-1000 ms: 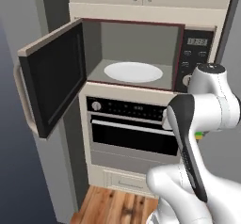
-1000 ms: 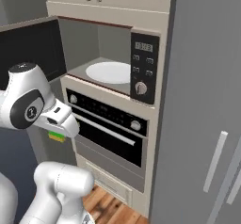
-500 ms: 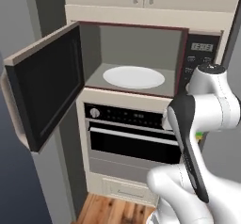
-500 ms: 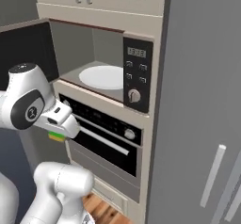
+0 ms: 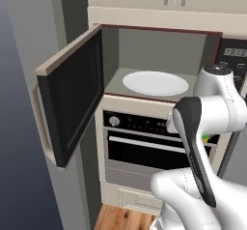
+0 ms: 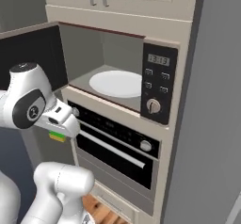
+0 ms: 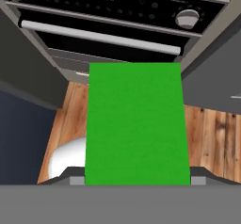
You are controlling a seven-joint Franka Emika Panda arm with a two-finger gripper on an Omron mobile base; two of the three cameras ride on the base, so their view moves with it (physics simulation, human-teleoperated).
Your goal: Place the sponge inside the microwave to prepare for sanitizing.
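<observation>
The small flat bright green sponge with a yellow layer [image 7: 136, 124] was pinched between the fingers of the white arm's two-finger gripper [image 6: 58, 134], its long axis running straight out along them and its green face covering the middle of the hand view. It hung low, in front of the black-fronted oven with a silver handle bar [image 6: 110, 148], below the built-in microwave with a grey cavity [image 5: 159, 55]. The goal therefore lay above and ahead of the fingers. The microwave's black glass door edged in beige [image 5: 72, 96] stood swung wide to the left, leaving the opening free, and the white round turntable [image 6: 116, 83] lay bare. A lift past the cavity's lower lip looked necessary, with the dark control panel [image 6: 157, 84] bounding the right side.
</observation>
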